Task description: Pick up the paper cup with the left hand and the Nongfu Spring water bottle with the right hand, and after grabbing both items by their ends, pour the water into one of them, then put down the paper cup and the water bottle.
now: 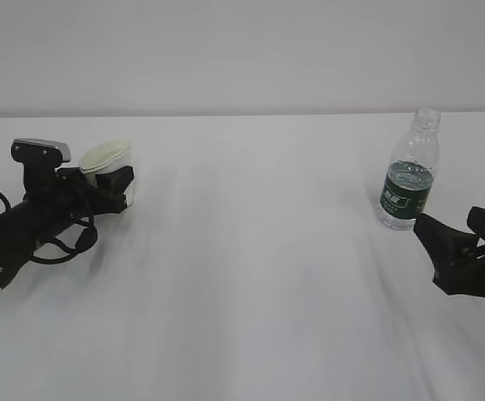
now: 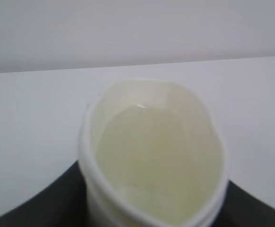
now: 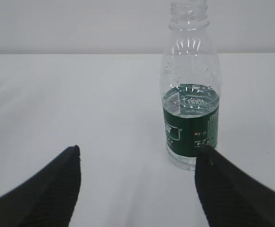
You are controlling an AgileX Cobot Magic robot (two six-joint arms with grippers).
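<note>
The white paper cup (image 1: 108,157) is held tilted at the far left of the table, cream inside facing up. My left gripper (image 1: 118,180) is shut on the cup's lower wall. In the left wrist view the paper cup (image 2: 154,151) fills the frame, its rim pressed slightly oval between black fingers (image 2: 42,203) on both sides. The uncapped Nongfu Spring water bottle (image 1: 409,175) stands upright at the right, with water (image 1: 409,174) up to the top of its green label. My right gripper (image 1: 447,219) is open just in front of it. In the right wrist view the bottle (image 3: 190,109) sits beyond the right fingertip (image 3: 208,165), outside the jaws.
The white table (image 1: 250,276) runs back to a plain pale wall. Loose black cables (image 1: 63,242) hang from the left arm near the table's left edge.
</note>
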